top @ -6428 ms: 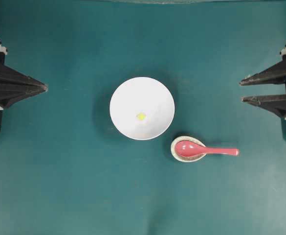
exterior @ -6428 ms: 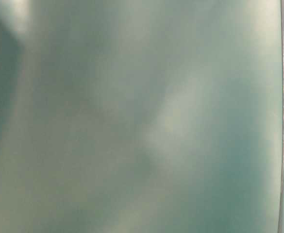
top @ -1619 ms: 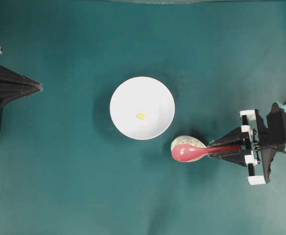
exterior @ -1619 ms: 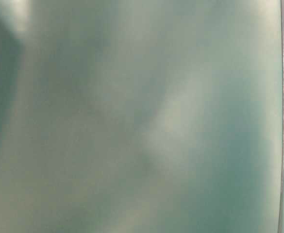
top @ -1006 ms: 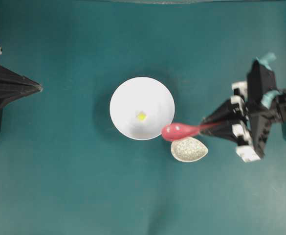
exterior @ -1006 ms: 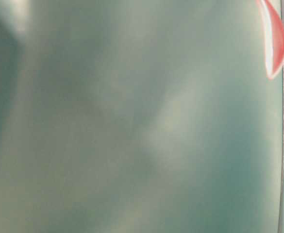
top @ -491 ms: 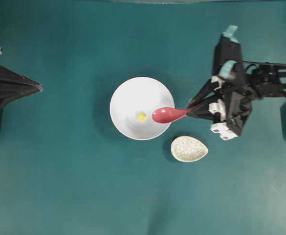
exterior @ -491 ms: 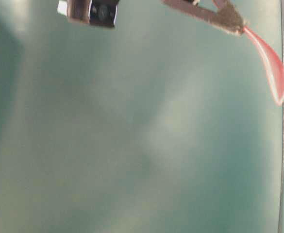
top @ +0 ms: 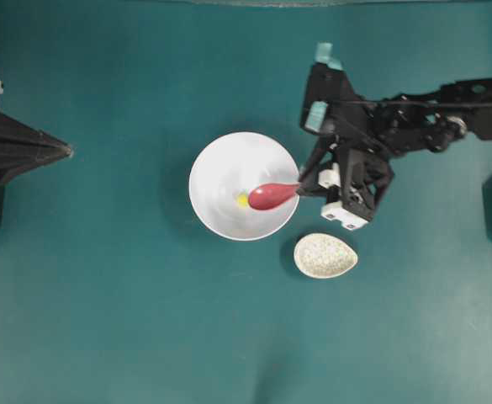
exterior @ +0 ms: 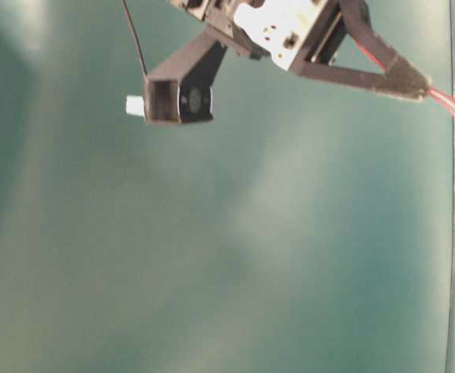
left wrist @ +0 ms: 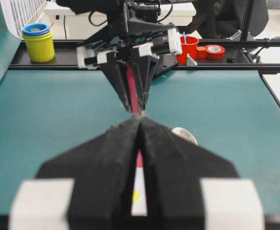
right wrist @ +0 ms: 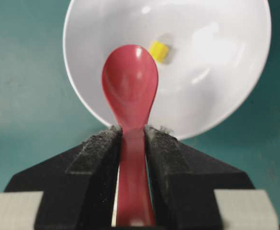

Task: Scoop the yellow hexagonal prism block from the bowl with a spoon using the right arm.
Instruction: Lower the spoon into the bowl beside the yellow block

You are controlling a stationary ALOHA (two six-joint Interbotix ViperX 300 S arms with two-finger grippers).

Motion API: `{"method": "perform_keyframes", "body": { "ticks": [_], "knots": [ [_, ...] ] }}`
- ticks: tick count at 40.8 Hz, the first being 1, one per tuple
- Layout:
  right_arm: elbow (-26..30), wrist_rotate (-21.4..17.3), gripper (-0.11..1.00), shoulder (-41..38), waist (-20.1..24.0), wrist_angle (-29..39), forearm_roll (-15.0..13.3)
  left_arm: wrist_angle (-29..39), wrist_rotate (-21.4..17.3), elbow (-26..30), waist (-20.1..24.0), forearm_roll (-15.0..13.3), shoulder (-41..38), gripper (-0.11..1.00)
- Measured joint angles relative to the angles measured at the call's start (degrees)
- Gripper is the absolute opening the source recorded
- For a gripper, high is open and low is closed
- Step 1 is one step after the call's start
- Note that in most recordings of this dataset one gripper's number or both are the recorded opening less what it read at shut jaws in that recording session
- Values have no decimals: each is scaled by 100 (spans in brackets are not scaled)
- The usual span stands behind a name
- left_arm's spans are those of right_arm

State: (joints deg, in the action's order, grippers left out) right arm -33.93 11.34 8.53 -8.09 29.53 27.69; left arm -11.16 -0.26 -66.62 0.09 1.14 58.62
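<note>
One green table (top: 103, 320) holds one white bowl (top: 220, 164), the reference point here. Two black arms: the right arm (top: 414, 118) reaches in from the bowl's right, its gripper (top: 303, 187) clamped on the handle of one pink-red spoon (top: 271, 195), scoop over the bowl, likely lined up for scooping. The left gripper (top: 67, 151) rests far left, fingers together, empty. One speckled spoon rest (top: 325, 256) lies just lower right. One yellow block (top: 242, 200) sits inside, beside the scoop.
</note>
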Motion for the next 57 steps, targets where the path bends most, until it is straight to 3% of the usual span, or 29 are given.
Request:
{"method": "perform_keyframes", "body": {
  "ticks": [6, 14, 20, 40, 57],
  "knots": [
    [255, -299, 23, -202, -9, 255, -316, 0, 0, 0, 9, 0, 0, -1],
    [563, -1020, 23, -431, -9, 721, -1011, 0, 0, 0, 9, 0, 0, -1],
    [686, -1310, 23, -527, 0, 861, -1371, 0, 9, 0, 9, 9, 0, -1],
    [712, -1327, 23, -905, 97, 826, -1441, -9, 0, 0, 0, 0, 0, -1],
    [712, -1336, 23, -1213, 123, 264, -1450, -9, 0, 0, 0, 0, 9, -1]
  ]
}}
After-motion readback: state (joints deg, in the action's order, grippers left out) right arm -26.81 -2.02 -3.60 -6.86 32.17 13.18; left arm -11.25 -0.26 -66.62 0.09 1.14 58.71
